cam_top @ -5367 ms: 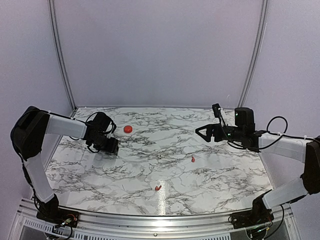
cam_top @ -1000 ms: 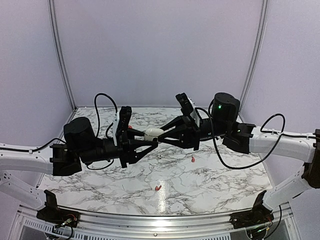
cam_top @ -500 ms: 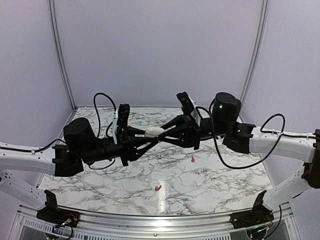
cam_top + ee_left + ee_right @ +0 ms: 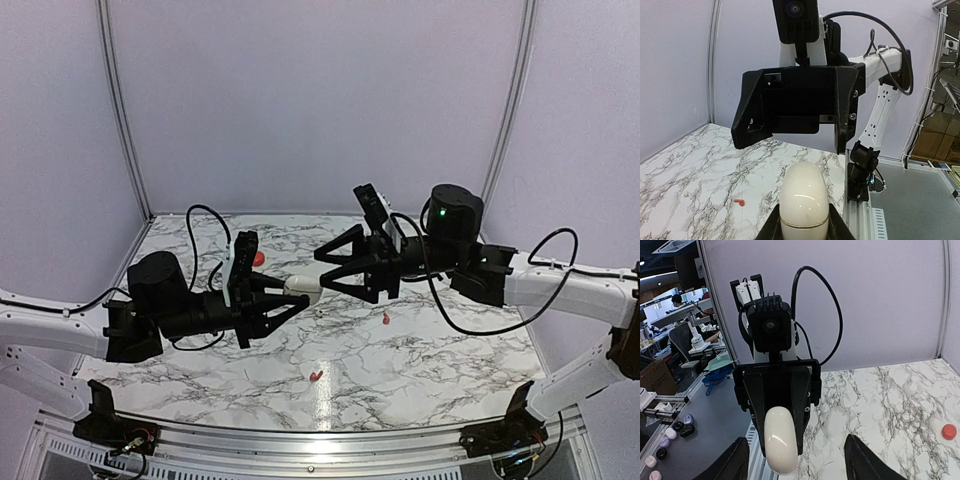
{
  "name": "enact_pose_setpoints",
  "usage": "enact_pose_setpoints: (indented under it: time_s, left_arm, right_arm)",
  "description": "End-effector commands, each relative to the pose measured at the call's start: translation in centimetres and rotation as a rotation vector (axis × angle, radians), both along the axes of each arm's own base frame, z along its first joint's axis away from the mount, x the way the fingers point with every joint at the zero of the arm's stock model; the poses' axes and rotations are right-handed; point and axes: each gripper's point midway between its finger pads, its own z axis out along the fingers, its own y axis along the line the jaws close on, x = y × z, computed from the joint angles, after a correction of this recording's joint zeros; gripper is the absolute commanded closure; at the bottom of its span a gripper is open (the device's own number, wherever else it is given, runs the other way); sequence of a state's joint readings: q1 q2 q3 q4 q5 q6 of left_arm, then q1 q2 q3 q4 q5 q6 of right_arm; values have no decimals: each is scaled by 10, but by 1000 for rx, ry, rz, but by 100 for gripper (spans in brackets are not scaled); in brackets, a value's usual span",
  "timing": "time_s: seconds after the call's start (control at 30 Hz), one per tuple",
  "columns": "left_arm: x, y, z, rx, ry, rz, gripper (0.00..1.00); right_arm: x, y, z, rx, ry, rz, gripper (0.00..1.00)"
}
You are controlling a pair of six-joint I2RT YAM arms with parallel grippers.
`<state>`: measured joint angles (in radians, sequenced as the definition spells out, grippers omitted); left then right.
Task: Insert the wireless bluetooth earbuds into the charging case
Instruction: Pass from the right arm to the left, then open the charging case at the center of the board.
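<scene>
My left gripper (image 4: 300, 290) is shut on a white egg-shaped object (image 4: 298, 286) with a thin gold seam and holds it in the air; the left wrist view shows it between the fingers (image 4: 804, 200). My right gripper (image 4: 322, 270) is open wide just beyond the egg's tip, not touching it. The right wrist view shows the egg (image 4: 781, 440) in front of its spread fingers (image 4: 860, 460). The red charging case (image 4: 258, 258) lies on the table behind my left wrist and shows at the right edge of the right wrist view (image 4: 949, 431). Two red earbuds (image 4: 386, 319) (image 4: 316, 376) lie on the marble; one shows in the left wrist view (image 4: 740, 201).
The marble table (image 4: 440, 360) is walled by pale panels at the back and sides. Both arms hang over its middle, cables looping above them. A side desk with small earbud cases (image 4: 670, 432) shows beyond the table's edge in the right wrist view.
The right gripper, which was closed around the egg's tip, has opened and let go. The left gripper has pulled the egg down and slightly left.
</scene>
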<state>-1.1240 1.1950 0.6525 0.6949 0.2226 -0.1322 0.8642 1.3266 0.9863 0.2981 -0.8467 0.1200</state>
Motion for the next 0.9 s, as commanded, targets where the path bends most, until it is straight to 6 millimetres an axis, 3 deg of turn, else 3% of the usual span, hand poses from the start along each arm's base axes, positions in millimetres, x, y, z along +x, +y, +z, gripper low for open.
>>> enact_pose_setpoints:
  time_s: [0.0,0.5,0.87]
  left_arm:
    - [-3,8,8,-14,-40,1,100]
    - [0,8,4,1,-62,15,100]
    - [-13,5,-1,20,-105,-53,100]
  right_arm:
    - [5,3,13,-5,-8,-11,34]
    - [13,22,-12,-106,2,-46,33]
    - [35,22,-9,-123,-2,-164,37]
